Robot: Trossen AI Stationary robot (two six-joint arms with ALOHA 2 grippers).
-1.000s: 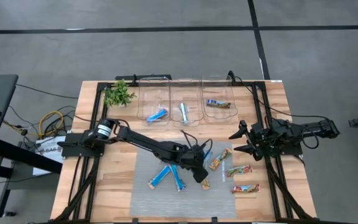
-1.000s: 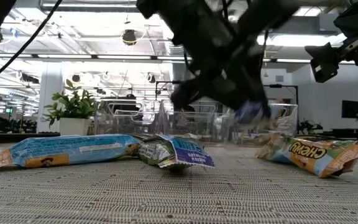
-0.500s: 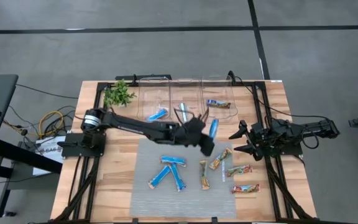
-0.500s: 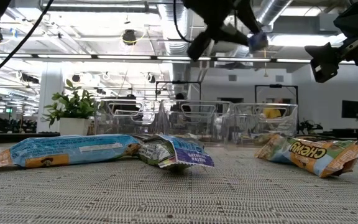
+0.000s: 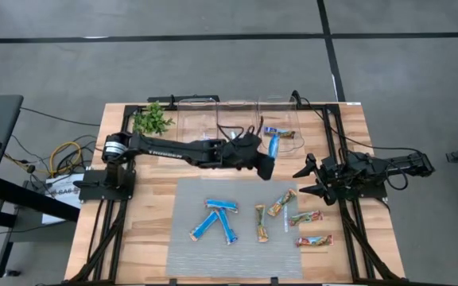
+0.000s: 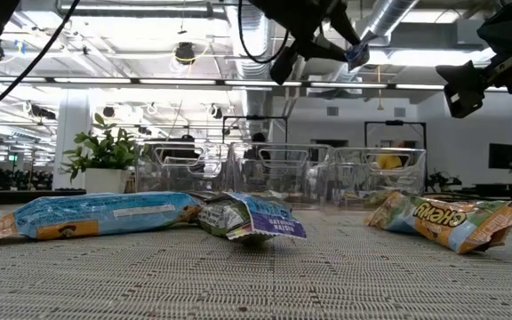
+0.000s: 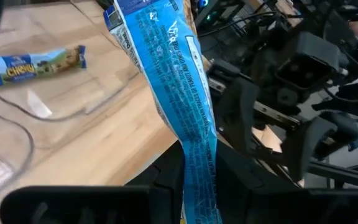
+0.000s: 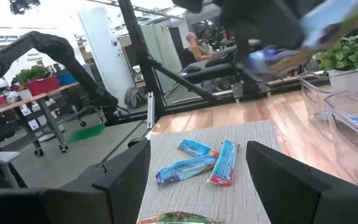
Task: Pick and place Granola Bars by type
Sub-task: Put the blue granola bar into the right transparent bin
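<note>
- High view: the left gripper (image 5: 265, 161) reaches out over the far side of the table, beside the clear bins (image 5: 237, 127), with a blue bar (image 5: 273, 145) pinched in it. The bar's free end points toward the right-hand bin, where a bar with a dark blue wrapper (image 5: 278, 133) already lies.
- The left wrist view shows the fingers clamped on the lower end of that blue bar (image 7: 180, 106). The rest of the wrapper sticks out past them, slightly crinkled, well above the wood.
- It looks light and thin to me: a foil wrapper that is probably slippery and easily crushed. Holding it by one end lets it swing, so a grip nearer the middle would likely be steadier.
- Other Granola Bars wait on the grey mat (image 5: 183, 238): three blue ones (image 5: 215, 219) lie together on the left, and the tan ones (image 5: 295, 219) lie on the right.
- The right gripper (image 5: 310, 181) rests by the table's right edge, its fingers spread and holding nothing. In the right wrist view they frame the mat from afar.
- The small plant (image 5: 151, 121) stands at the far left corner, out of the way.
</note>
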